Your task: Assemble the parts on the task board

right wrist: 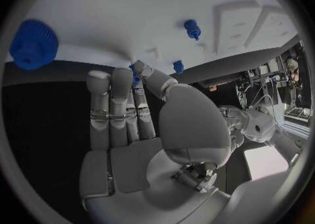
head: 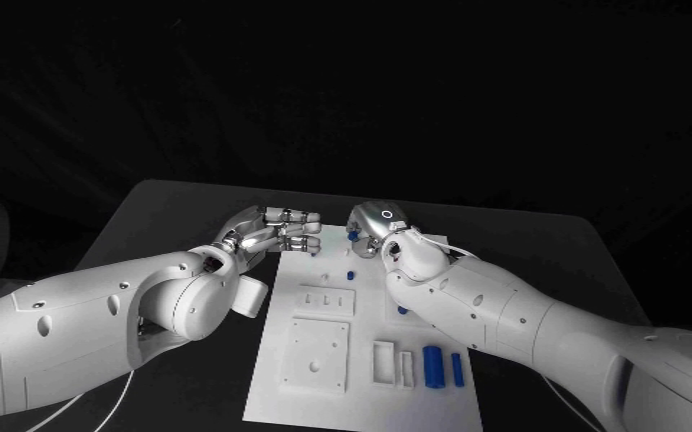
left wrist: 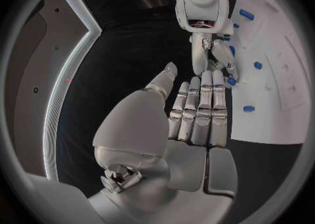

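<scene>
- Now the left hand (head: 277, 232) hovers over the black tabletop (head: 159, 212) just off the far corner of the white task board (head: 361, 352), fingers straight and side by side, thumb apart, holding nothing.
- The right hand (head: 378, 237) is at the board's far edge, close beside the left hand; its fingertips (right wrist: 141, 69) pinch a small blue part (right wrist: 136, 71) there.
- Just beside the right hand's fingers, a blue peg (head: 351, 276) stands on the board, and a second small blue piece (right wrist: 178, 66) sits near the thumb.
- A blue gear (right wrist: 31, 43) lies on the board to the near side of that hand.
- Nearer the robot, beside the right forearm, two blue cylinders (head: 433, 364) lie side by side next to a white rectangular tray (head: 384, 362); I cannot tell what it holds.
- Nearer the robot than the left hand, raised white blocks (head: 320, 352) sit on the board.
</scene>
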